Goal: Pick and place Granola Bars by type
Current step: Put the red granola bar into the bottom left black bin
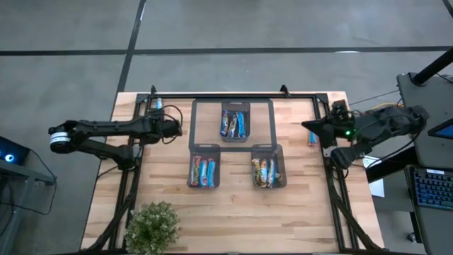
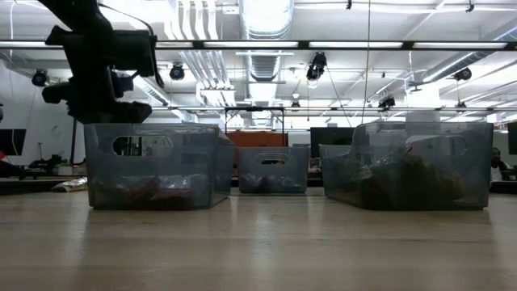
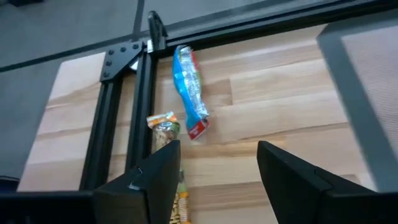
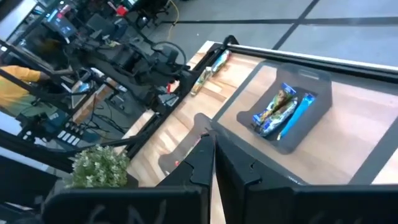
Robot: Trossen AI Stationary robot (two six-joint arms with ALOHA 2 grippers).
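From above: the left gripper (image 1: pixel 172 129) hangs over the table's (image 1: pixel 233 212) far left corner, fingers spread, nothing in them. A blue bar (image 1: pixel 156 104) lies right by the frame rail (image 1: pixel 233 95) there, just beyond the gripper. Three bins hold the rest: far bin (image 1: pixel 235 122), left bin (image 1: pixel 203 170) with red and blue bars, right bin (image 1: pixel 268 168) with brownish ones. The right gripper (image 1: pixel 310 127) waits at the right edge, clenched empty, with another blue bar (image 1: pixel 312 137) beside it. The near half of the table is bare wood except a plant (image 1: pixel 151 225) at the near left corner.

Low view: the left arm (image 2: pixel 97 65) hangs above the left bin (image 2: pixel 153 166); bare wood runs all along the front.

Left wrist: open fingers (image 3: pixel 155 180) frame bare wood. The blue bar (image 3: pixel 188 90) lies past them, close along the black rail (image 3: pixel 142 99), and a brownish bar (image 3: pixel 163 127) sits just off one fingertip, touching the blue one's red end or nearly so.

Right wrist: the fingers (image 4: pixel 205 162) are pressed together, with the far bin (image 4: pixel 286 112) and its bars ahead. The plant (image 4: pixel 99 167) is off to one side.
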